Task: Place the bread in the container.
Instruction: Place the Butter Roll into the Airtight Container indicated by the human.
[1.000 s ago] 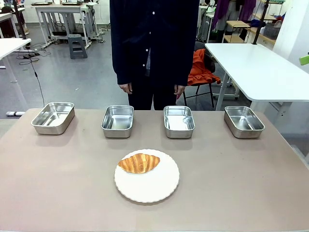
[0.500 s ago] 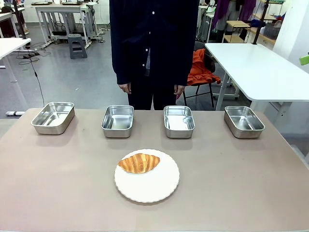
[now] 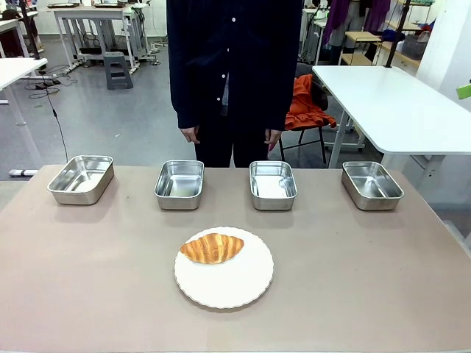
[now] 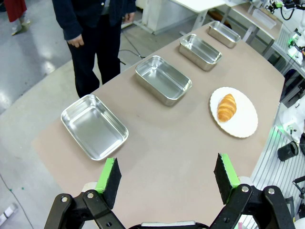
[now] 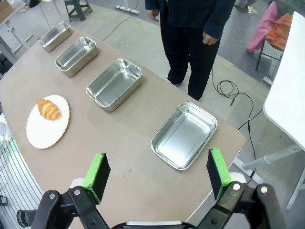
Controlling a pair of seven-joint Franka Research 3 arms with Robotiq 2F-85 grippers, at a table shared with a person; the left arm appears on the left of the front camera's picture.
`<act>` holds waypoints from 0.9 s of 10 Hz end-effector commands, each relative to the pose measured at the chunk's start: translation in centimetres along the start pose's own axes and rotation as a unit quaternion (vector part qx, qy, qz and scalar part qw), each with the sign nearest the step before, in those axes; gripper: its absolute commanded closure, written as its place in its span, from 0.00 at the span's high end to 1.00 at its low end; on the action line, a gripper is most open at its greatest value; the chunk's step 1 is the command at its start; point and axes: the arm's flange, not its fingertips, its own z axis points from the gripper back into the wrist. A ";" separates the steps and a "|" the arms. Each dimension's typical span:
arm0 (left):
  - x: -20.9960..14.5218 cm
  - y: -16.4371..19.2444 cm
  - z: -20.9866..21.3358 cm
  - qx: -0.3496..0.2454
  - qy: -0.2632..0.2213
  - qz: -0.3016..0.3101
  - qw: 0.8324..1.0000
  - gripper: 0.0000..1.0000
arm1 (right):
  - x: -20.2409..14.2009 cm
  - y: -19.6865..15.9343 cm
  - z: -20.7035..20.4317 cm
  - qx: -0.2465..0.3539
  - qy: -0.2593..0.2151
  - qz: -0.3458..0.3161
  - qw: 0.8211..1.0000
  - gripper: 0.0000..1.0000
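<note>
Two grippers, both empty, jaws spread wide: left gripper (image 4: 167,174) and right gripper (image 5: 157,168) hang high over opposite ends of the table (image 3: 88,279). Croissant (image 3: 212,248) sits mid-table on the white plate (image 3: 228,290), toward its far-left part, long axis left-right, parallel to the pan row. It lies off to the side of each gripper; neither arm clearly nearer. Beyond, four empty steel pans (image 3: 179,184); target pan unclear. Front view gives the axis square-on, wrist views the jaws. Person (image 3: 234,66) stands behind, hands down.

The front view's top edge cuts the person (image 3: 234,66) off, seemingly around the shoulders.
</note>
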 end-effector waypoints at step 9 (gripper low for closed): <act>-0.1 0.0 0.2 -0.002 -0.002 -0.008 1.000 1.00 | 0.1 -0.1 0.0 0.001 -0.003 0.002 1.000 1.00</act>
